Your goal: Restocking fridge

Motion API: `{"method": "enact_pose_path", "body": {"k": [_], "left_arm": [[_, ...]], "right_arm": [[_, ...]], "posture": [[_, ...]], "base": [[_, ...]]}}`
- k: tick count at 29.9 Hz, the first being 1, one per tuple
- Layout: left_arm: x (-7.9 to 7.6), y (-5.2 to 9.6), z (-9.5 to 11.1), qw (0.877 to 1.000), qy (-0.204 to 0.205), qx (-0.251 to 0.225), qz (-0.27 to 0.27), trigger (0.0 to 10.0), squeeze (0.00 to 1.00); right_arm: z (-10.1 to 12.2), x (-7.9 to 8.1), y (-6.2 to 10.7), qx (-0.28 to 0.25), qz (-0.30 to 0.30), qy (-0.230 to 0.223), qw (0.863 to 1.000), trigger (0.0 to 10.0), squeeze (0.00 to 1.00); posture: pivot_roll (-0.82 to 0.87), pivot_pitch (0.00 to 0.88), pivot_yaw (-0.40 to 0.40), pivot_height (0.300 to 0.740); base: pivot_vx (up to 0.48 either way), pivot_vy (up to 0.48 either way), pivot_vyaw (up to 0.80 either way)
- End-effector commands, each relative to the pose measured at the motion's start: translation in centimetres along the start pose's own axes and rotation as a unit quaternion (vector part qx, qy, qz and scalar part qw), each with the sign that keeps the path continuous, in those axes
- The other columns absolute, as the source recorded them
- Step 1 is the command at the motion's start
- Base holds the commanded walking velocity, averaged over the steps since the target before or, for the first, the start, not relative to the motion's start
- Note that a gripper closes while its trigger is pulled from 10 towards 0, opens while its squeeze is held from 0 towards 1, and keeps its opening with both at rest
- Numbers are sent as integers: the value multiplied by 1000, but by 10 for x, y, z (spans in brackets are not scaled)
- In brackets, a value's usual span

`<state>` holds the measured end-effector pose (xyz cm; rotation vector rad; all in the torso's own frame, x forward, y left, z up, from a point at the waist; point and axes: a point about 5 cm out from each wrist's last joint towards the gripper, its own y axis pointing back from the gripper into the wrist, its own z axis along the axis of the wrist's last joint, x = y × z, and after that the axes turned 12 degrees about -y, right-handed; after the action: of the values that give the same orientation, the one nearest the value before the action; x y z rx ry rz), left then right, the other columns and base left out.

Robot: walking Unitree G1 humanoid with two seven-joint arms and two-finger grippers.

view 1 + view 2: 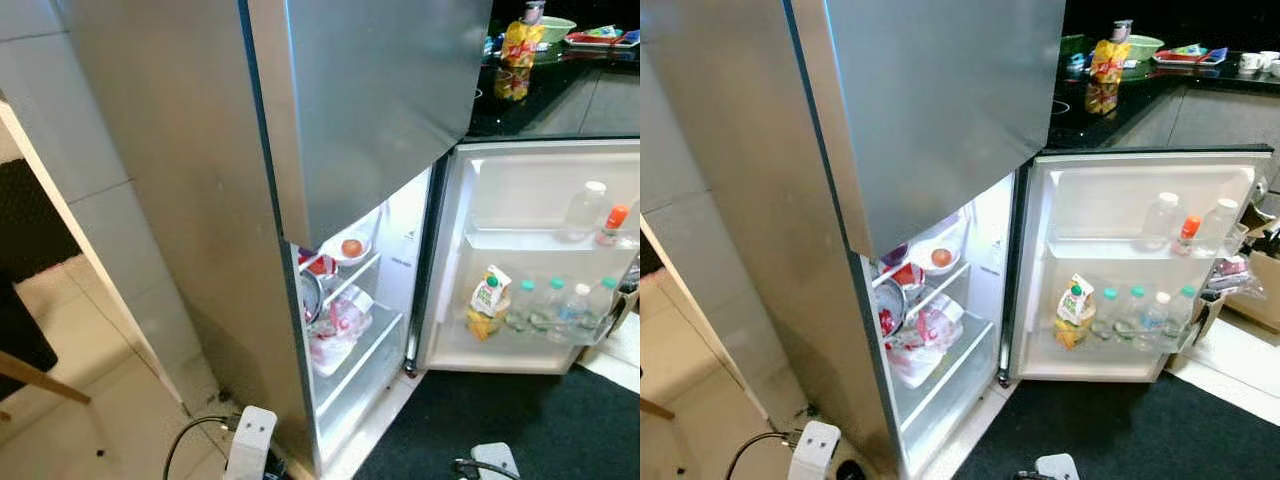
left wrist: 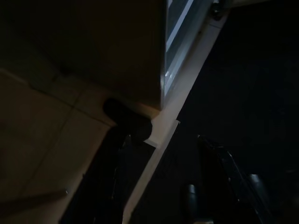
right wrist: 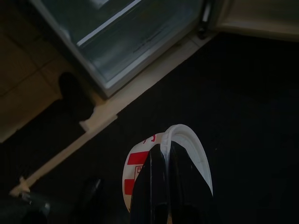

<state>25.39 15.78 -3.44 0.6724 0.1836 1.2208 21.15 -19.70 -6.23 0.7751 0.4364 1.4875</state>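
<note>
The steel fridge point(image 1: 200, 200) stands before me with its lower door point(image 1: 540, 165) swung open to the right. On its lit shelves are a bowl holding a round orange fruit point(image 1: 351, 247), red packs and a crumpled plastic bag point(image 1: 335, 330). The door rack carries a juice carton point(image 1: 487, 300) and several clear bottles point(image 1: 560, 305). Low over the black mat, my right gripper point(image 3: 164, 151) is shut on the rim of a white tub with a red label point(image 3: 198, 161). My left gripper point(image 2: 162, 140) hangs open in the shade by the fridge's bottom corner, with nothing between its fingers.
Behind the door, a black counter point(image 1: 540, 100) carries a yellow snack bag point(image 1: 520, 45) and a green bowl point(image 1: 556, 26). A black mat point(image 1: 520, 420) lies before the fridge. A wooden edge point(image 1: 40, 380) and a cable point(image 1: 190, 440) are at the left, and a cardboard box point(image 1: 1265, 290) at the right.
</note>
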Motion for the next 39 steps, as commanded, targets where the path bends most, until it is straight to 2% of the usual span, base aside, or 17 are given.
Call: {"method": "enact_pose_path", "body": {"k": [1, 35, 39], "left_arm": [[-2, 1, -5, 1000, 7, 12, 0, 10000, 0], [-3, 2, -6, 1000, -5, 11, -8, 10000, 0], [-1, 2, -6, 1000, 7, 11, -2, 10000, 0]], "right_arm": [[1, -3, 1, -3, -4, -5, 1000, 10000, 0], [2, -5, 1, -2, -3, 4, 1000, 10000, 0], [2, -6, 2, -2, -3, 6, 1000, 10000, 0]], "posture": [[-73, 93, 49, 740], [-83, 91, 52, 740], [-82, 87, 51, 740]], "base": [[0, -480, 0], [0, -480, 0], [0, 0, 0]]}}
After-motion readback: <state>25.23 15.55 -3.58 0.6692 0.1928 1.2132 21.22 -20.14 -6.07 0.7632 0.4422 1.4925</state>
